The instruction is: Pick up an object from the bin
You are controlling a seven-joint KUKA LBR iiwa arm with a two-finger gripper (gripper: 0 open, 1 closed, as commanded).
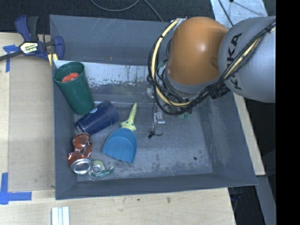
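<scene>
While a tall green plastic cup (pixel 75 90) is standing at ten o'clock in the grey metal bin (pixel 187 149), a crushed copper-coloured drink can (pixel 80 148) is lying at eight o'clock. A dark blue plastic cup (pixel 97 118) is lying on its side between them. Nearer the middle, a blue plastic scoop with a yellow-green handle (pixel 121 145) is resting, its handle pointing to one o'clock. The tool (pixel 157 121) is hanging just beside that handle, at its three o'clock, over bare floor. I cannot tell whether it is apart or together. The scoop is looking light, stiff and slick, and its narrow handle is probably offering the surest hold.
</scene>
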